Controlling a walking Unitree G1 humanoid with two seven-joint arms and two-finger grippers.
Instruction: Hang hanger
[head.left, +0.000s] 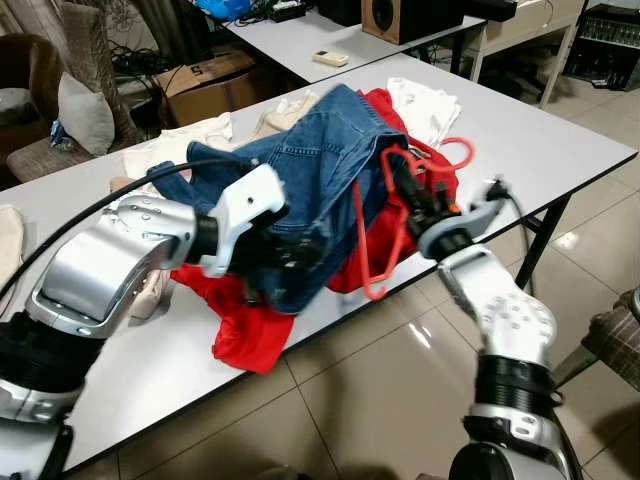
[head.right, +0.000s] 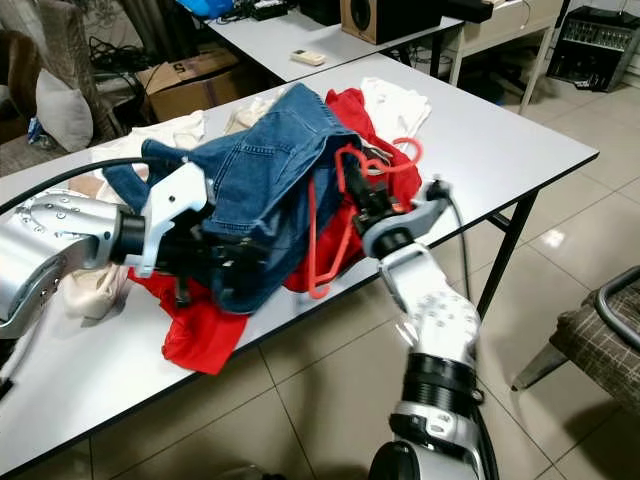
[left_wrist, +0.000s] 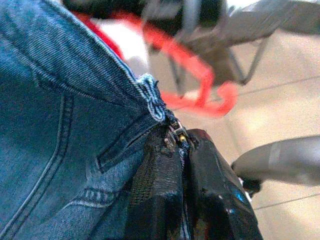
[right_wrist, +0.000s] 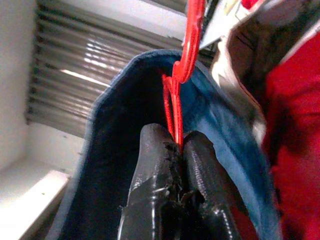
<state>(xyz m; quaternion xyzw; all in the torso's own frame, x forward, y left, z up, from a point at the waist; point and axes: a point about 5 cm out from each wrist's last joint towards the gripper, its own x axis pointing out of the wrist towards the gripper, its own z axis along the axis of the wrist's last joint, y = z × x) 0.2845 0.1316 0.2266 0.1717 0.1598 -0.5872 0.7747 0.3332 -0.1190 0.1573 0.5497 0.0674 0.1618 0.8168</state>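
- Silver and bulky, my left arm (head.left: 110, 255) reaches forward across the grey table (head.left: 560, 130); my left gripper (head.left: 268, 262) pinches the blue denim jeans (head.left: 300, 160), lifted off a heap of red cloth (head.left: 245, 325) and pale garments (head.left: 425, 100).
- My right arm (head.right: 430, 310) bends up from below, my right gripper (head.right: 362, 200) clamped on the thin red plastic hanger (head.right: 320, 250), which hangs beside the jeans over the red cloth.
- Left wrist view: both black fingers (left_wrist: 160, 200) press together on the stitched denim at the zip.
- Right wrist view: rough black fingers (right_wrist: 152, 185) squeeze the hanger's red wire against dark denim.
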